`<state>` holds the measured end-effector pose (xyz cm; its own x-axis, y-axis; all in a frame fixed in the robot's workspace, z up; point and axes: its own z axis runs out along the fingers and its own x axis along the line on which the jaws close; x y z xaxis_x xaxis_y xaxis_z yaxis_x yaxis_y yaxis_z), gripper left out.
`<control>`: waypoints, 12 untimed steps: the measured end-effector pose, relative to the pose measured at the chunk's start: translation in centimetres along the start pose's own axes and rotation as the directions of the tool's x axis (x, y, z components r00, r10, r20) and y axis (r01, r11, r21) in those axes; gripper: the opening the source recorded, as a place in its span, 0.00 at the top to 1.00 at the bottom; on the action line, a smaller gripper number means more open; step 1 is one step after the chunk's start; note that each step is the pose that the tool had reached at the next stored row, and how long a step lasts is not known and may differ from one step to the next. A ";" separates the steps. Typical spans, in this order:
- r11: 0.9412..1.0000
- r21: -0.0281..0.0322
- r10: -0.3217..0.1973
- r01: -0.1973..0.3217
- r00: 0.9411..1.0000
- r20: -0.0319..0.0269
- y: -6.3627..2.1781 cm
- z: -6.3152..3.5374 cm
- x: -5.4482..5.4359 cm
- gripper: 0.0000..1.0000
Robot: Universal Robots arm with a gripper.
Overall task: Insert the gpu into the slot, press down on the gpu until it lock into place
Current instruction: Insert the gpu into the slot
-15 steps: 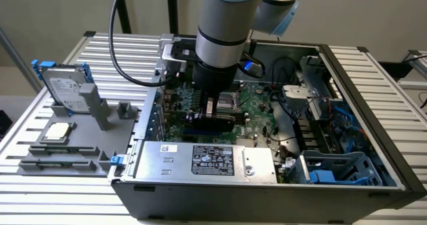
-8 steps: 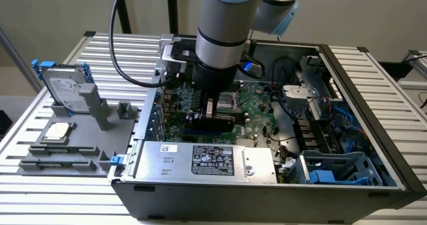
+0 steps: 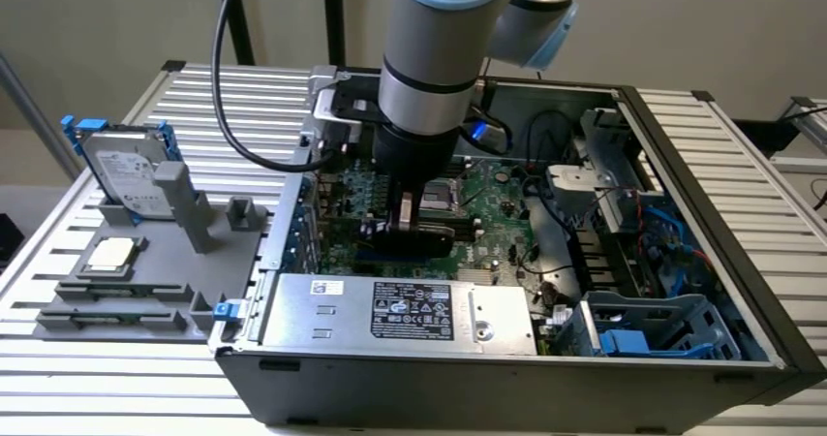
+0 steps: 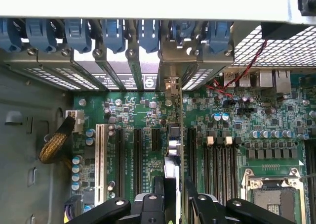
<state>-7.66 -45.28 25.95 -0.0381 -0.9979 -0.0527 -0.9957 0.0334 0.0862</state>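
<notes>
Gripper clamped on the gpu, centre frame — green motherboard beneath, silver power supply box near, lower centre.

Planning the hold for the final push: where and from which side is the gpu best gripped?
Take the gpu by its long upper edge, coming straight down from above and clamping across its two flat faces. It stands on edge over the motherboard, thin side up, with connectors crowding both sides, so a sideways approach looks blocked.

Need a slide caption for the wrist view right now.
End effector gripping the gpu edge-on over the green motherboard.
</notes>
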 end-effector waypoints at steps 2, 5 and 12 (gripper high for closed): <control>1.000 0.000 0.000 0.000 1.000 0.000 0.00 0.06 0.0 0.74; 1.000 0.000 0.000 0.000 1.000 0.000 0.01 0.15 0.0 0.74; 1.000 0.000 0.000 0.000 1.000 0.000 0.07 0.36 0.0 0.74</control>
<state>-7.76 -45.28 25.59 -0.0381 -0.9979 -0.0527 -0.9957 0.0334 0.0862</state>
